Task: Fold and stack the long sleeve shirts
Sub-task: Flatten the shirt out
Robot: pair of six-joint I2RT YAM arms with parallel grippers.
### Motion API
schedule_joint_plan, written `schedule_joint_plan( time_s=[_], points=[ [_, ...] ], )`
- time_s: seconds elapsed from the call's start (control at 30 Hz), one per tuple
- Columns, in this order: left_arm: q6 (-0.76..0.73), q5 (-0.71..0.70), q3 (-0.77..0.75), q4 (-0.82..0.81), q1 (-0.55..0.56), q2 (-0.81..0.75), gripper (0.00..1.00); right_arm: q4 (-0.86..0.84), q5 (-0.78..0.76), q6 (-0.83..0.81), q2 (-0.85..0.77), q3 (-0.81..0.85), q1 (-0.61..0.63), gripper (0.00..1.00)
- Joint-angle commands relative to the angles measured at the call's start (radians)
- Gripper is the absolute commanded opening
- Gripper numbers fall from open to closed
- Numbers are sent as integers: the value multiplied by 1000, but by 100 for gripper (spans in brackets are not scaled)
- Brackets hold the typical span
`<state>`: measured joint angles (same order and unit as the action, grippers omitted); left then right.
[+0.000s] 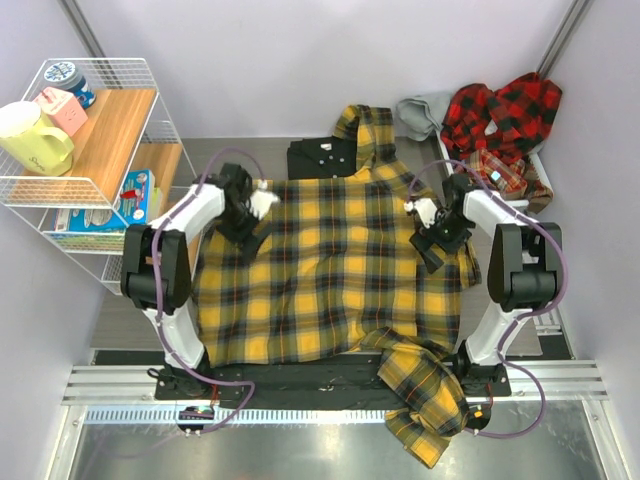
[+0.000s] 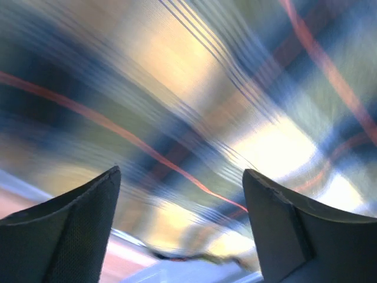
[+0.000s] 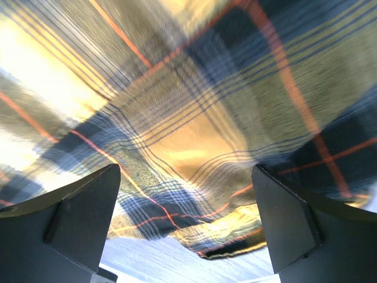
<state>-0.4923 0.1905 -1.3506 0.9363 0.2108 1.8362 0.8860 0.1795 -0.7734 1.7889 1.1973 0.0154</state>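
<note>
On the surface (image 1: 240, 150), one yellow plaid shirt (image 1: 330, 270) lies spread, with one black shirt (image 1: 318, 158) folded just beyond it. The left claw (image 1: 262, 203) and right claw (image 1: 418, 209) are over its left and right sides, both with fingers apart (red plaid shirts (image 1: 500, 115) are heaped far right, number unclear).

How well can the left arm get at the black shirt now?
Probably yes: the black shirt lies just beyond the open left gripper, with its left side uncovered; the yellow plaid shirt overlaps only its near and right edges.

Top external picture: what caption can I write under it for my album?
Left arm and right arm reach over the spread-out yellow plaid shirt.
</note>
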Motion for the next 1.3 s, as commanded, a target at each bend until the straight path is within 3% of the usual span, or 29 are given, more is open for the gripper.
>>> schedule_joint_plan(
  time_s=[0.0, 0.03, 0.13, 0.33, 0.53, 0.6, 0.63, 0.73, 0.87, 0.93, 1.0, 1.03, 1.1, 1.13, 1.27],
  points=[
    [124, -46, -229, -161, -67, 4, 90, 94, 142, 5, -8, 151, -2, 99],
    [158, -90, -324, -169, -70, 61, 91, 100, 162, 13, -6, 189, -2, 99],
    [181, -53, -474, -123, -85, 155, 91, 107, 212, 48, -16, 237, -2, 99],
    [265, -5, -541, -186, -113, 297, 80, 88, 302, 143, -11, 321, 29, 97],
    [290, 36, -590, -214, -117, 403, 77, 77, 371, 224, 26, 412, 61, 96],
    [293, 64, -608, -212, -122, 432, 65, 79, 382, 238, 40, 435, 61, 95],
    [294, 61, -614, -212, -123, 437, 45, 79, 385, 247, 43, 441, 61, 95],
    [294, 70, -585, -240, -122, 388, 20, 80, 394, 261, 38, 452, 61, 95],
    [241, -20, -426, -335, -39, 207, 12, 83, 428, 299, 27, 456, 63, 95],
    [169, -180, -289, -375, 88, 129, 5, 90, 431, 307, 33, 462, 63, 95],
    [135, -301, -210, -398, 241, 48, 9, 97, 425, 309, 35, 469, 60, 95],
    [118, -357, -130, -395, 296, 29, 21, 102, 423, 309, 38, 472, 61, 95],
    [98, -382, -46, -386, 389, -31, 31, 102, 414, 303, 38, 467, 58, 96],
    [86, -384, -12, -380, 479, -52, 42, 105, 411, 301, 41, 466, 58, 96],
    [119, -132, 119, -352, 532, -216, 65, 108, 416, 298, 52, 455, 60, 95]
  ],
)
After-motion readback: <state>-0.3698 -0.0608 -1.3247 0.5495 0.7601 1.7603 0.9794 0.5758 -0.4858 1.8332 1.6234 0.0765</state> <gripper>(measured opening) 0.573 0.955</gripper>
